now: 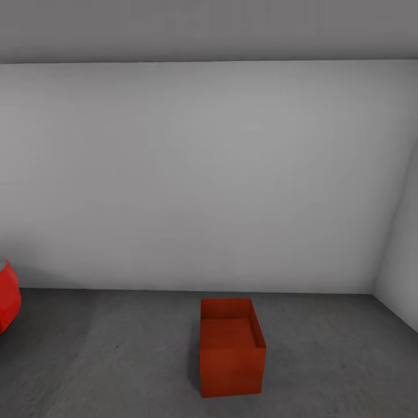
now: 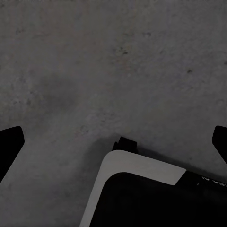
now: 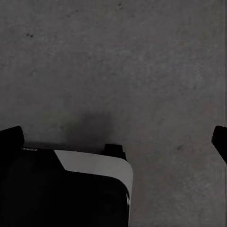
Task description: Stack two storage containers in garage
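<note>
One red bin [image 1: 231, 347] seen on concrete floor [image 1: 116, 360] near wall [image 1: 197, 174] — both grippers' jaws spread apart, nothing held, floor below.

Open concrete floor [image 1: 116, 360] ahead of you, with two obstacles.
A red-orange storage container [image 1: 231, 348] stands near the back wall [image 1: 197, 174], bare floor on all its sides. A glossy red object [image 1: 7, 302] intrudes at far left; a side wall [image 1: 403, 273] closes the right.

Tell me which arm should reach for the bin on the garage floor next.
Right, marginally. The bin stands slightly right of centre in the head view. Both grippers, left and right, are open, empty and pointing down at bare floor, so neither otherwise has an edge.
</note>
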Controlling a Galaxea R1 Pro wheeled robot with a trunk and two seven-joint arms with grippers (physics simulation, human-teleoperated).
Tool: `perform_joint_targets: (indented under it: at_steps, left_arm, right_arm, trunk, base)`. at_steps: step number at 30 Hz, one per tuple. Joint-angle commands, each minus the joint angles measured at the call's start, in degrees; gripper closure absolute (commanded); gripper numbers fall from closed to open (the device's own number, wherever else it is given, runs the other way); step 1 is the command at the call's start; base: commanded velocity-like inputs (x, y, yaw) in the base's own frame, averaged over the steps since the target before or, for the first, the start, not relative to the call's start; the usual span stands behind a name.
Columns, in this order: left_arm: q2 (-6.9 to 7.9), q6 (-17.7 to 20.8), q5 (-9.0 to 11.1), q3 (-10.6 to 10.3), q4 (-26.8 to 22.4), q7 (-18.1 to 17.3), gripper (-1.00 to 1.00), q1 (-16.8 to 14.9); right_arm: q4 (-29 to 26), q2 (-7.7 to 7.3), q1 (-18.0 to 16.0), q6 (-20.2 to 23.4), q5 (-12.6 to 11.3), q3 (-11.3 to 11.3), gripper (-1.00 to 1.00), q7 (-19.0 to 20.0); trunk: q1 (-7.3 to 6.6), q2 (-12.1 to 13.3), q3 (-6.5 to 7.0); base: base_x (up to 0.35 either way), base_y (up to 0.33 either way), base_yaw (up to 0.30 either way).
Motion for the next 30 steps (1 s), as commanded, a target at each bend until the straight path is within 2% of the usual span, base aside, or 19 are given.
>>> perform_joint_targets:
  at_steps: [1, 30]
  left_arm:
    - [-0.02, -0.1, 0.5, -0.5, 0.0, 0.1, -1.00, 0.0]
    - [-0.18, -0.1, 0.2, -0.6, -0.8, 0.1, -1.00, 0.0]
  right_arm:
    - [0.2, -0.05, -0.1, -0.3, -0.1, 0.5, -1.00, -0.1]
    - [0.2, -0.13, -0.1, -0.3, 0.1, 0.8, -1.00, -0.3]
  trunk:
    - [0.01, -0.1, -0.09]
    - [0.01, -0.1, -0.08]
  base:
    - [0.000, 0.000, 0.000]
    - [0.000, 0.000, 0.000]
